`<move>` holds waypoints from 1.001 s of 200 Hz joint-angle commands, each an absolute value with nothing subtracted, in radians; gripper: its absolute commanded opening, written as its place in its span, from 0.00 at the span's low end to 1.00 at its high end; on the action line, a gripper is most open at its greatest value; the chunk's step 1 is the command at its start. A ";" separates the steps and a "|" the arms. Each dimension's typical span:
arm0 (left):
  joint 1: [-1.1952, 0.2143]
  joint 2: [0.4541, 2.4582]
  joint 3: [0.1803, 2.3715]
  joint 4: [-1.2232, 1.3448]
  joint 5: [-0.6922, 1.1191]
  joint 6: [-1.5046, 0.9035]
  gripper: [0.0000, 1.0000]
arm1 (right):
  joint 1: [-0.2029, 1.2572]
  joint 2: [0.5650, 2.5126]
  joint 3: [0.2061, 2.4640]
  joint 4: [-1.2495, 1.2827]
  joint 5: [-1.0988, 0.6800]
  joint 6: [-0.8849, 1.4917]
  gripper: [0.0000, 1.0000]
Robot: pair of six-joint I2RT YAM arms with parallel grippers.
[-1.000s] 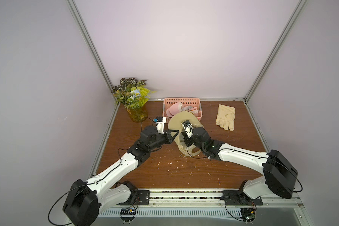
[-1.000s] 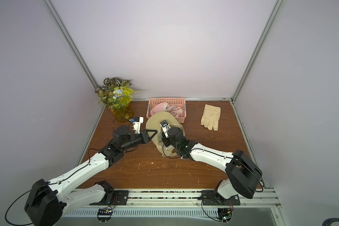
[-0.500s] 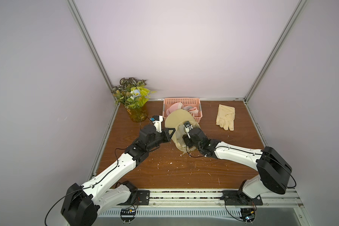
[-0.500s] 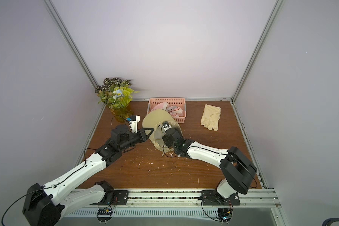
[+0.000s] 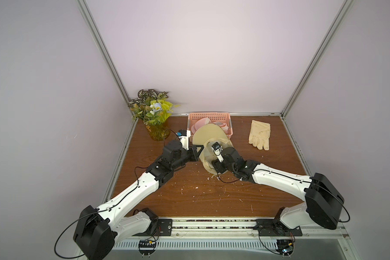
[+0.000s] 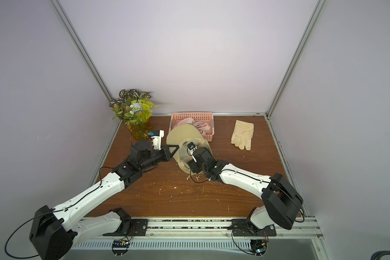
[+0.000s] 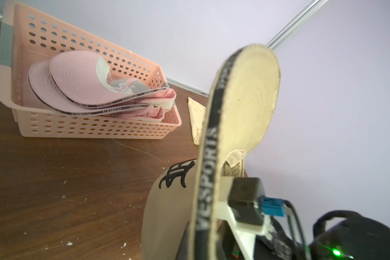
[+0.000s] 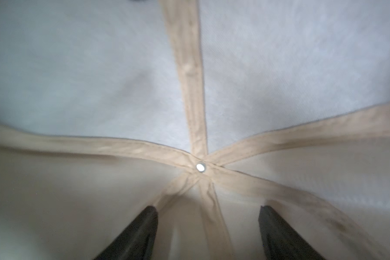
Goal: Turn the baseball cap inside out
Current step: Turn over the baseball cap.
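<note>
Pinching the brim of the baseball cap (image 5: 208, 137) with the left end effector (image 5: 198, 150), shut tight. Lifted off the table (image 5: 189, 195), near the middle, just in front of the pink basket (image 5: 208, 115) at the back edge. Reaching inside the cap with the right end effector (image 8: 208, 209), jaws wide, holding nothing, close to the little button (image 8: 200, 167). Could slip from the small pinch if pushed too hard. Could catch on a seam tape (image 8: 189, 67) and only drag the cap. Could bump the basket.
</note>
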State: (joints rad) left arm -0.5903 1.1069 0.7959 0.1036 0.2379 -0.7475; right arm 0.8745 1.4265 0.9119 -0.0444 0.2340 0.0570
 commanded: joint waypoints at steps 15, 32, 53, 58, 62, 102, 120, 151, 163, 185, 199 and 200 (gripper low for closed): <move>-0.598 1.130 0.841 0.113 0.209 -0.725 0.00 | 0.875 1.282 0.883 -0.018 0.153 0.026 0.77; -0.597 1.139 0.845 0.109 0.209 -0.736 0.00 | 0.875 1.232 0.860 -0.006 0.100 -0.002 0.75; -0.598 1.148 0.856 0.102 0.191 -0.764 0.00 | 0.876 1.195 0.830 -0.012 -0.014 -0.054 0.71; -0.598 1.149 0.857 0.100 0.188 -0.773 0.00 | 0.876 1.192 0.829 -0.019 -0.040 -0.066 0.71; -0.598 1.150 0.861 0.098 0.184 -0.782 0.00 | 0.878 1.192 0.826 -0.026 -0.055 -0.075 0.71; -0.598 1.162 0.889 0.106 0.199 -0.833 0.00 | 0.904 1.244 0.824 -0.055 -0.033 -0.113 0.70; -0.597 1.168 0.896 0.106 0.213 -0.848 0.00 | 0.907 1.276 0.831 -0.054 -0.020 -0.123 0.70; -0.598 1.167 0.892 0.122 0.228 -0.870 0.00 | 0.915 1.324 0.850 -0.036 0.022 -0.131 0.66; -0.597 1.169 0.890 0.127 0.233 -0.877 0.00 | 0.914 1.337 0.854 -0.028 0.054 -0.134 0.62; -0.597 1.171 0.889 0.129 0.234 -0.877 0.00 | 0.916 1.354 0.863 -0.025 0.078 -0.136 0.45; -0.597 1.173 0.889 0.133 0.233 -0.872 0.00 | 0.916 1.356 0.863 -0.032 0.070 -0.139 0.26; -0.597 1.172 0.888 0.133 0.232 -0.871 0.00 | 0.916 1.358 0.862 -0.034 0.069 -0.140 0.24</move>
State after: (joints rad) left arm -0.5903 1.1740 0.8680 0.0849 0.2169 -0.8661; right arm 0.9100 1.3586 0.8249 -0.0513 0.0460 -0.1226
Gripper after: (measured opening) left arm 0.061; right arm 0.368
